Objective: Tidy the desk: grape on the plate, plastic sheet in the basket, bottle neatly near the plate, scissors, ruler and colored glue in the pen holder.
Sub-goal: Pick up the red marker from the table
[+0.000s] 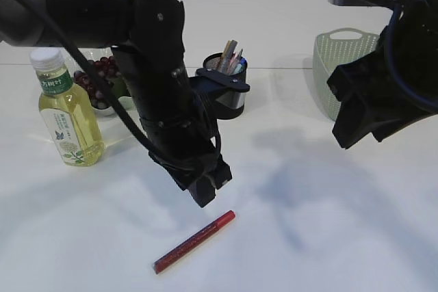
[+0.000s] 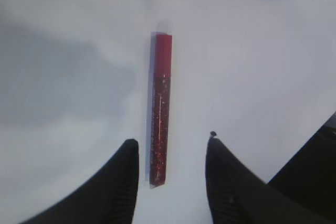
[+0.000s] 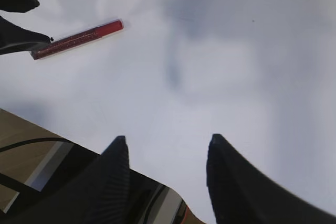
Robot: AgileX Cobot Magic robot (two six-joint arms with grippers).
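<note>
**Colored glue still on the desk, left claw poised over it**

Colored glue point(image 1: 194, 241) lies flat near the front edge of the desk point(image 1: 328, 223), red cap pointing away from that edge. Your left gripper point(image 2: 170, 169) hangs just above it, jaws parted to either side of its near end, holding nothing. Your right gripper point(image 3: 165, 169) is open and empty too, up by the basket point(image 1: 335, 66) at the right edge.

Grapes point(image 1: 96, 76) sit on the plate, the bottle point(image 1: 65, 111) stands beside them, and the pen holder point(image 1: 229, 87) already has items in it — so the glue looks like the last job. Scissors and ruler can't be told apart in the holder, and the basket's inside is hidden — you can't confirm the plastic sheet.
</note>
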